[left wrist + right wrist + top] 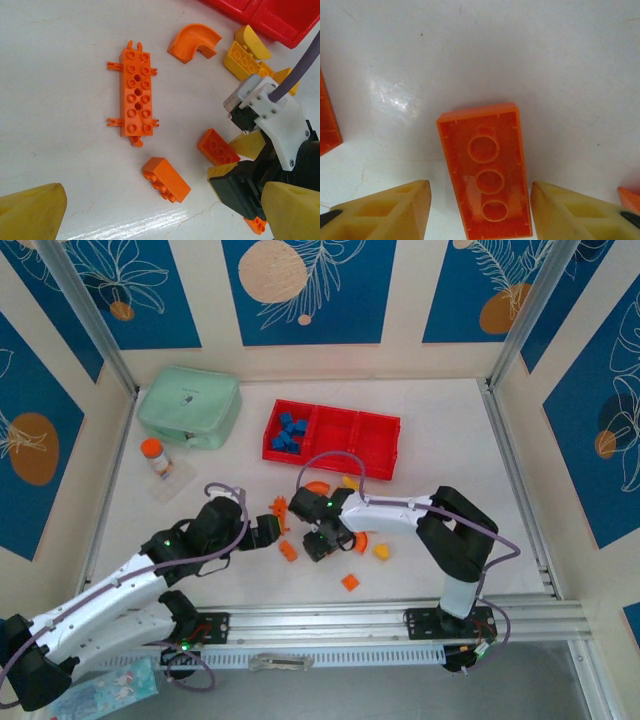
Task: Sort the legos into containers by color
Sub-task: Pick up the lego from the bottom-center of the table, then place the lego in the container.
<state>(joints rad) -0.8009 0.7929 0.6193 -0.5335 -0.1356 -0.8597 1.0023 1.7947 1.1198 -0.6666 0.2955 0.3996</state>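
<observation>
The red tray (385,445) lies at the back of the table, its left container holding blue legos (288,432). Loose orange and yellow legos are scattered in front of it. My right gripper (480,215) is open and straddles an upside-down orange brick (485,167); a gap shows at the left finger, while the right finger is almost touching. From above, that gripper (322,540) is low over the pile. My left gripper (160,220) is wide open, with an orange brick (166,179) on its side just ahead. Beyond lie a long orange studded piece (134,95) and an orange arch (194,42).
A mint-green box (190,405) and an orange-capped bottle (155,455) stand at the back left. Yellow bricks (245,57) lie near the tray. More pieces, an orange one (350,582) and a yellow one (381,551), sit near the front rail (400,620).
</observation>
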